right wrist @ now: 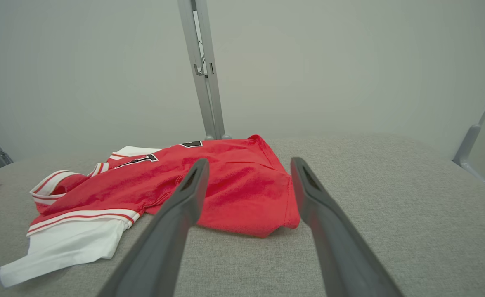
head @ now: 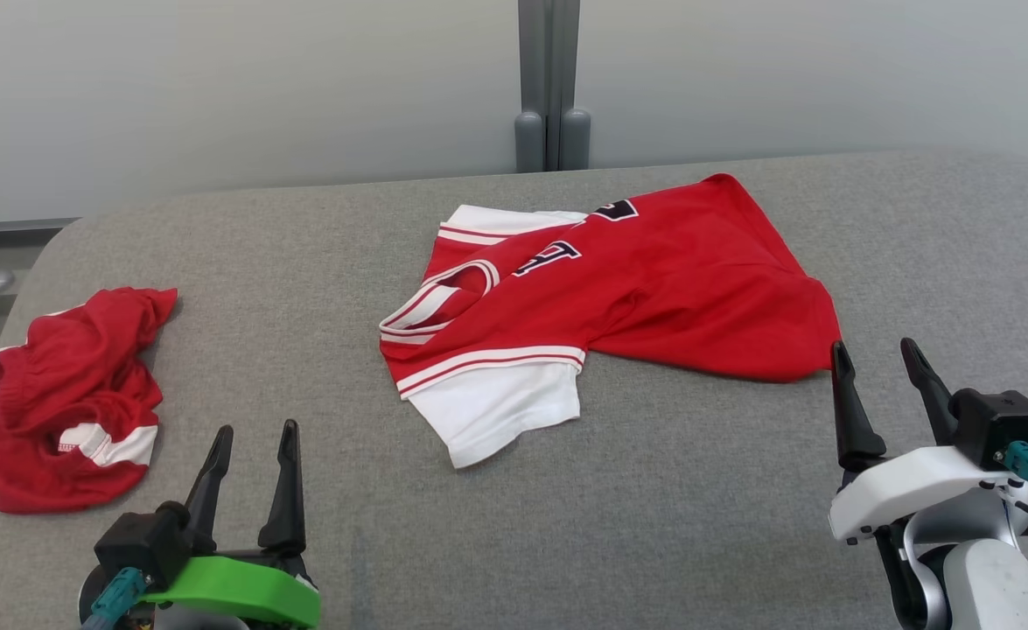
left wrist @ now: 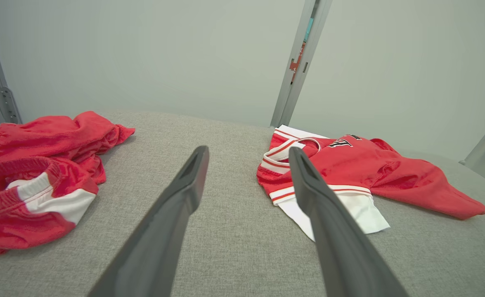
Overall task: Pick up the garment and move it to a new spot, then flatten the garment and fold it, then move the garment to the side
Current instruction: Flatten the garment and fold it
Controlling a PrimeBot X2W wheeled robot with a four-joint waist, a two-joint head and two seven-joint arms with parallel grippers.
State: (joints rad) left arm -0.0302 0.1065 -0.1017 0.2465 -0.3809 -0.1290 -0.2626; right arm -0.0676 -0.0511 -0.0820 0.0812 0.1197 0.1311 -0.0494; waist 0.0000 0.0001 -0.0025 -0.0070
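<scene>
Grey tabletop (head: 697, 490): jersey (head: 680, 289) close to back edge.

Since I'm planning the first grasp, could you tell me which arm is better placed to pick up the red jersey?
Probably the right. The right gripper stands open beside the hem corner of the red jersey; the left gripper, also open, sits farther off, nearer the crumpled red shorts.

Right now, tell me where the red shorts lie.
Head view: the red shorts lie crumpled at the left edge of the grey surface, up-left of the left fingers, left of the jersey.
</scene>
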